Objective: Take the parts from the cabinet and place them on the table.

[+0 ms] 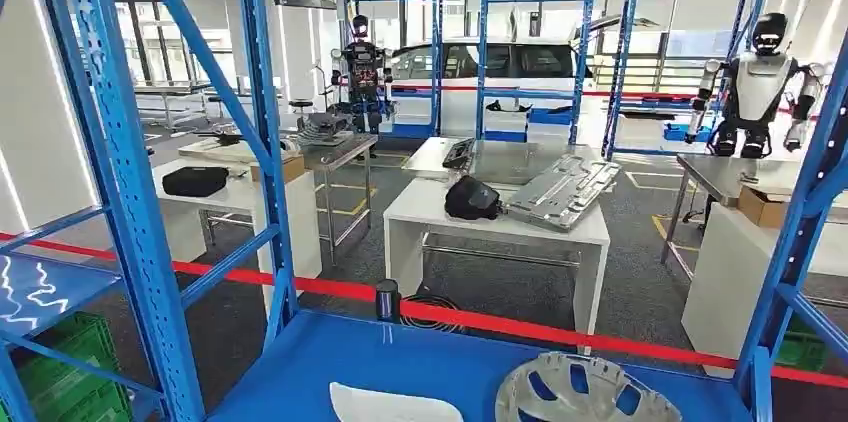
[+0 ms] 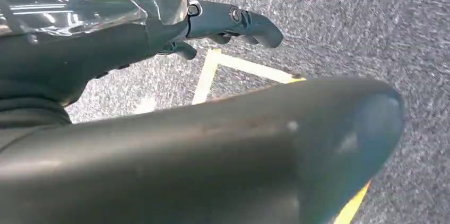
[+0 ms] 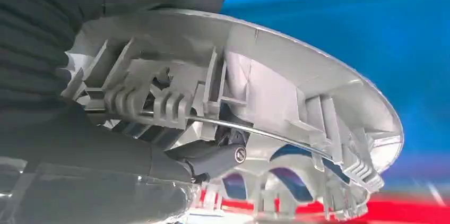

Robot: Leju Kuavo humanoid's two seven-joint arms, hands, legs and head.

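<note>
A silver wheel cover (image 1: 585, 392) with curved slots sits at the near edge of the blue cabinet shelf (image 1: 400, 357). Seen from the right wrist, the wheel cover (image 3: 276, 91) shows its ribbed inner side, and my right hand (image 3: 79, 144) grips its rim, with the thumb over the top and dark fingers (image 3: 212, 160) underneath. A flat white part (image 1: 385, 404) lies on the shelf to the left of the cover. My left hand (image 2: 159, 102) hangs over grey floor with its fingers (image 2: 233, 22) apart and nothing in it.
Blue cabinet uprights (image 1: 120, 162) and diagonal braces frame the shelf. A red barrier tape (image 1: 500, 322) runs behind it. Beyond stands a white table (image 1: 420, 207) with a black part (image 1: 472, 198) and a silver plate (image 1: 562, 190). Other tables, racks and two robots are farther back.
</note>
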